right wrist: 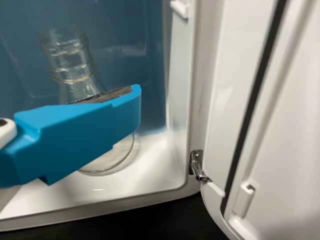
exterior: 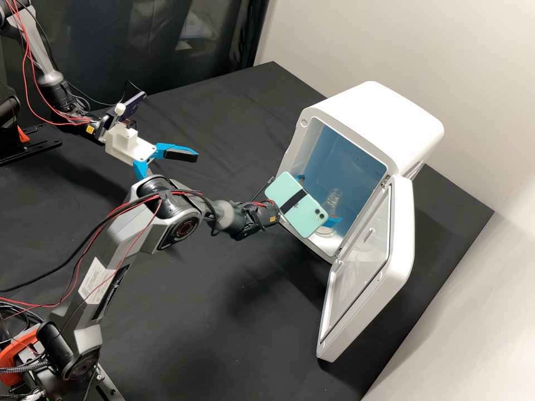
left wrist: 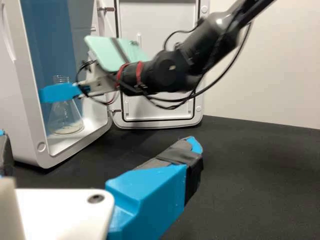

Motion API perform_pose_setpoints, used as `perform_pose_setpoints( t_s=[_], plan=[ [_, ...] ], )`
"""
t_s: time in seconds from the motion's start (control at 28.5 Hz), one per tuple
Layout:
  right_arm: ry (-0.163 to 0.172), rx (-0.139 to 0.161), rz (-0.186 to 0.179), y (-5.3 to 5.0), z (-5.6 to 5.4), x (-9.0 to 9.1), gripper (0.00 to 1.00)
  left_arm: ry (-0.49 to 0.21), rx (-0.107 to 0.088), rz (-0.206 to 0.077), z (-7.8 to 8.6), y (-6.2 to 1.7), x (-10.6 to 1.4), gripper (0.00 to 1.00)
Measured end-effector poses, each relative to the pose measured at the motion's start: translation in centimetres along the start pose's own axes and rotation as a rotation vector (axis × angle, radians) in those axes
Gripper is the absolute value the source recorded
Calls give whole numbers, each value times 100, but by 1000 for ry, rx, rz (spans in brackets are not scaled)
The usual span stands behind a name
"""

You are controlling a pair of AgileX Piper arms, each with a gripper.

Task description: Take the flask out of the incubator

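Note:
A clear glass flask [exterior: 334, 196] stands upright on the white floor of the incubator [exterior: 379, 117], whose inside is blue and whose door [exterior: 368, 267] hangs wide open. My right gripper [exterior: 317, 200] is inside the chamber, open, with one blue finger on either side of the flask. In the right wrist view, a blue finger [right wrist: 75, 135] crosses in front of the flask [right wrist: 70, 60]; I cannot tell if it touches the glass. My left gripper [exterior: 167, 164] hovers open above the bench, well back from the incubator, holding nothing. Its wrist view shows the flask [left wrist: 64, 112] from the side.
The open door [left wrist: 160, 60] stands beside the chamber opening, hinged at one edge [right wrist: 197, 167]. A mint-green phone [exterior: 295, 203] is strapped to the right wrist. A white wall runs close behind the incubator. Red and black cables trail along both arms.

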Motion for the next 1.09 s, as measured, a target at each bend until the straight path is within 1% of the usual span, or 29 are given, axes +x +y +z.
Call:
perform_pose_setpoints(
  t_s=[0.11, 0.18, 0.21, 0.39, 0.46, 0.49, 0.56, 0.6, 0.7, 0.81, 0.84, 0.88, 1.02, 1.09],
  plan=[
    [-26, -14, -7, -49, -12, 123, 100, -5, 3, 7, 4, 15, -4, 100],
    [-42, -51, -17, -83, -9, 214, 100, -4, 3, 6, 3, 13, -3, 100],
    [-49, -64, -21, -95, -1, 248, 100, -4, 3, 6, 3, 13, -3, 100],
    [-73, -92, -12, -121, 24, 401, 100, -4, 3, 6, 3, 13, -3, 100],
    [-79, -94, -14, -131, 30, 438, 100, -4, 3, 6, 3, 13, -3, 100],
    [-82, -102, -19, -136, 31, 449, 100, -4, 3, 6, 3, 13, -3, 100],
    [-86, -105, -21, -134, 28, 462, 100, -4, 3, 6, 3, 13, -3, 100],
    [-85, -107, -17, -128, 20, 471, 100, -4, 3, 6, 3, 13, -3, 100],
    [-91, -103, -18, -140, 36, 484, 100, -4, 3, 6, 3, 13, -3, 100],
    [-93, -103, -17, -132, 44, 486, 100, -6, 3, 6, 9, 11, -2, 100],
    [-90, -102, -14, -124, 34, 490, 0, -9, 3, 5, 15, 9, -1, 100],
    [-90, -103, -14, -125, 36, 489, 0, -9, 3, 5, 15, 9, -1, 100],
    [-87, -97, -16, -77, 11, 511, 0, -13, 3, 4, 27, 6, 0, 100],
    [-81, -95, -10, -56, -7, 519, 0, -13, 3, 4, 27, 6, 0, 100]
  ],
)
